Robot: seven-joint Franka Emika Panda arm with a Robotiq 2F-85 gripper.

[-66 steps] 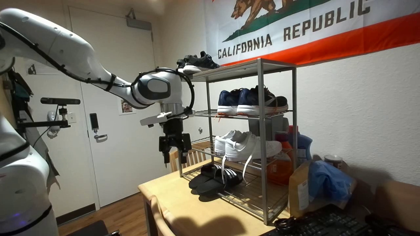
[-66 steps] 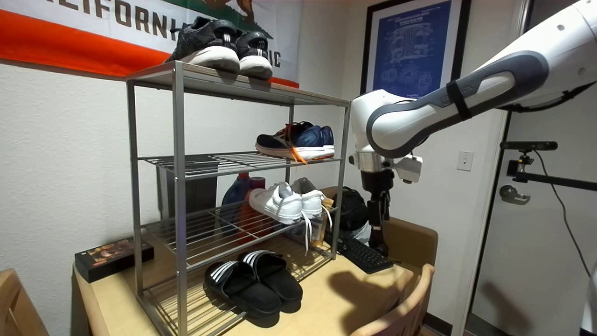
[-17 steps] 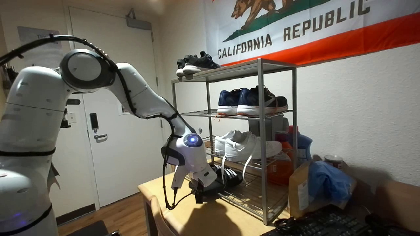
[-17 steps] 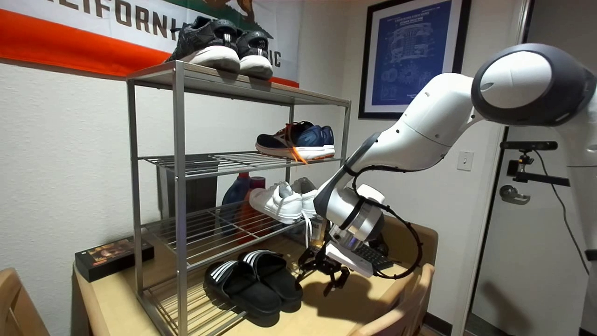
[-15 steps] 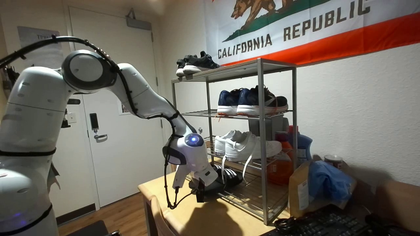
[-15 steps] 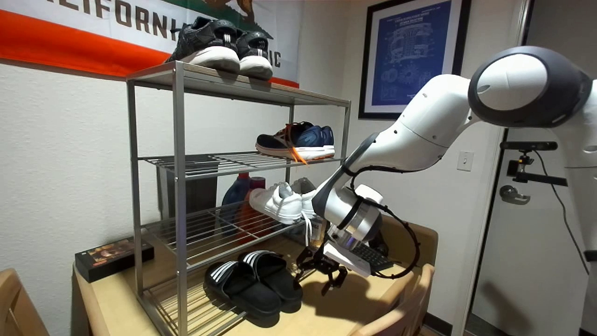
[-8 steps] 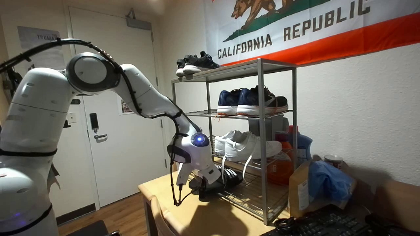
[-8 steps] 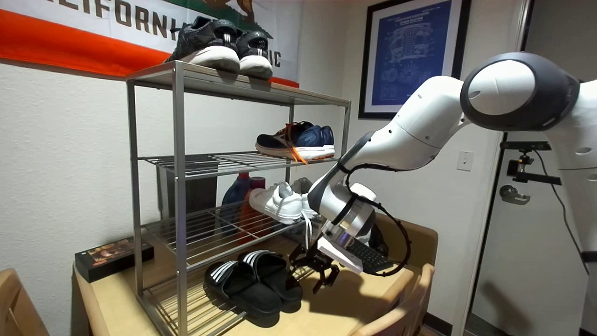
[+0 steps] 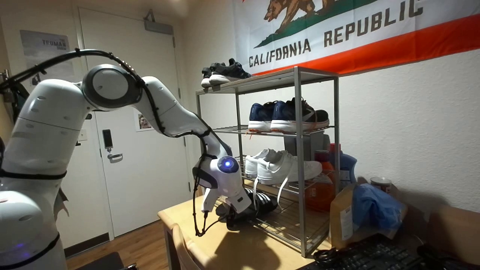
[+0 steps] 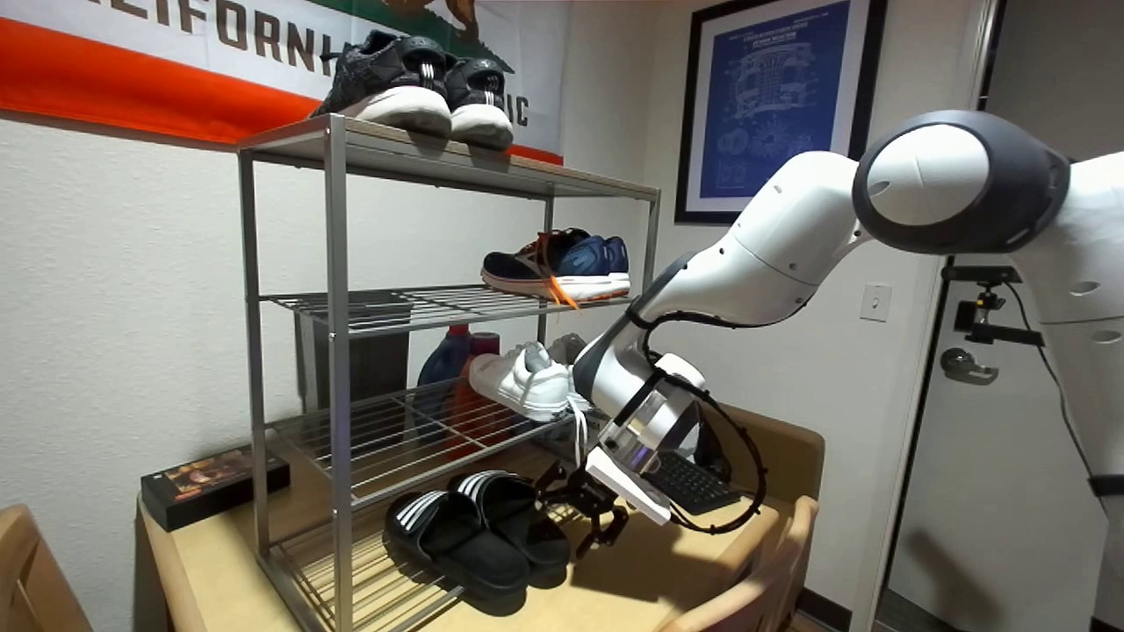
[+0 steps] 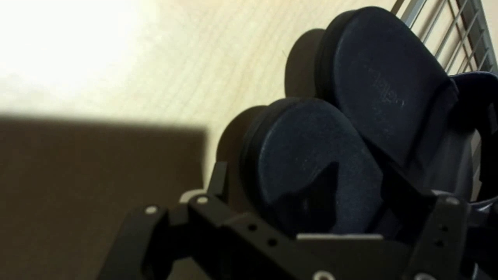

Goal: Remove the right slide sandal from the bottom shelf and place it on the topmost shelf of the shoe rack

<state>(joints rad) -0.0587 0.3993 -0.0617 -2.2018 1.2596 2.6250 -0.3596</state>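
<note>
Our pincer [image 11: 307,179] stands with its sides wide apart, gripping nothing, low at the front of the shoe rack [image 10: 339,395] and tilted toward it. The right slide sandal [image 10: 529,539] lies at the rack's foot, on the bottom shelf [image 9: 288,225], its toe end inward and its heel jutting past the rack's front edge. In the wrist view one finger [image 11: 218,181] shows off the heel's outer back edge, and its opposite shows over the seam beside the left sandal [image 10: 470,551]; how deep either reaches we cannot tell.

We take this as lining up for the grasp. We do best to square up on the jutting heel, slip the inner finger into that narrow seam without nudging the left sandal, then squeeze across the sole, which probably gives a little. Before rising, we should draw straight out from the rack, since laces [image 10: 579,430] dangle at its front from the white sneakers [image 9: 275,168] above. The topmost shelf [image 10: 527,167], at the rack's top, is our goal.
</note>
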